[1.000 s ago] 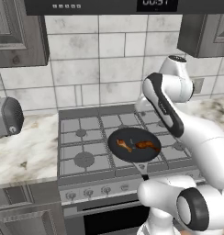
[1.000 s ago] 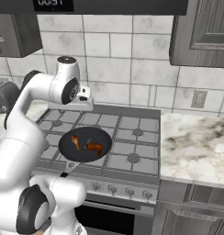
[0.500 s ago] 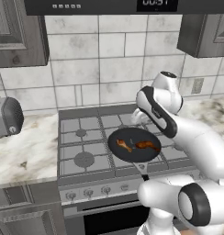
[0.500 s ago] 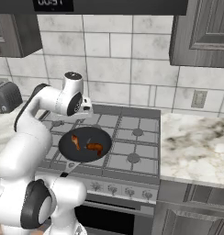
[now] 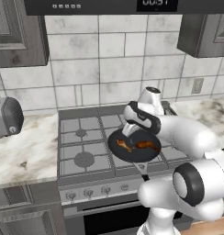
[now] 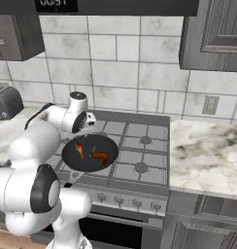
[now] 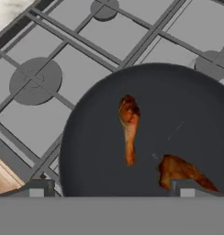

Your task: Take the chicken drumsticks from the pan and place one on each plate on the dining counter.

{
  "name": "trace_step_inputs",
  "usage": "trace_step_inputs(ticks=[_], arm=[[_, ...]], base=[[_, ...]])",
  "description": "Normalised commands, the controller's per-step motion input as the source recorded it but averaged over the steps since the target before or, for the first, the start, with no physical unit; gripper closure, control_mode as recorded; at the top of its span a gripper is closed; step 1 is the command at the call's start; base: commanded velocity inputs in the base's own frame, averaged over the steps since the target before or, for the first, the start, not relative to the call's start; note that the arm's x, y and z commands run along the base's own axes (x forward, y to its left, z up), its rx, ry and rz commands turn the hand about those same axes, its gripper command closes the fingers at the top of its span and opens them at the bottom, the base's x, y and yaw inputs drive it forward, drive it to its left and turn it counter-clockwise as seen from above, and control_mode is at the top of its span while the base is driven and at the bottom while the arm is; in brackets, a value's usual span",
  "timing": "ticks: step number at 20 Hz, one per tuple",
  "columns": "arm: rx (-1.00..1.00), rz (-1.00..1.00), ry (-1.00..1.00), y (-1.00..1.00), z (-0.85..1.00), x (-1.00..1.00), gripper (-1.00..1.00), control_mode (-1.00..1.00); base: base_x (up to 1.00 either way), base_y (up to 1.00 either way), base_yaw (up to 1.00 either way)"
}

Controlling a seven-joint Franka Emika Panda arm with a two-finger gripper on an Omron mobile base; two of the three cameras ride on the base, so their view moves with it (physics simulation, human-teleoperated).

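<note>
The black pan (image 5: 132,153) (image 6: 86,160) (image 7: 95,151) sits on the front burner of the stove. Two orange-brown chicken drumsticks lie in it, apart from each other: one (image 5: 124,145) (image 6: 80,150) (image 7: 129,126) near the middle, the other (image 5: 147,145) (image 6: 101,156) (image 7: 182,170) beside it. My gripper (image 5: 129,130) (image 6: 90,128) (image 7: 111,190) hovers just above the pan's back rim, pointing down, open, with nothing between its fingers. In the hand view one fingertip (image 7: 187,186) stands over the second drumstick. The plates and the dining counter are out of view.
A steel toaster (image 5: 6,117) (image 6: 6,102) stands on the marble counter left of the stove (image 5: 81,137). More marble counter (image 6: 208,151) lies to the right, with a wall outlet (image 6: 210,104). Dark cabinets and a hood hang overhead.
The arm has swung the hand down from high over the back burners to just above the pan. The pan and both drumsticks have not moved.
</note>
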Motion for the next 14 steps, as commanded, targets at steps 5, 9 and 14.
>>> trace_step_inputs(ticks=[5,9,14], arm=[[-0.09,0.01,0.0,0.17,-0.53,0.33,-1.0,-1.0],[-0.05,0.0,0.0,0.21,-0.52,0.16,-1.0,-1.0],[-0.01,0.0,0.0,0.1,-0.55,0.27,-1.0,-1.0]], base=[[0.0,0.0,0.0],[0.0,0.0,0.0],[0.0,0.0,0.0]])
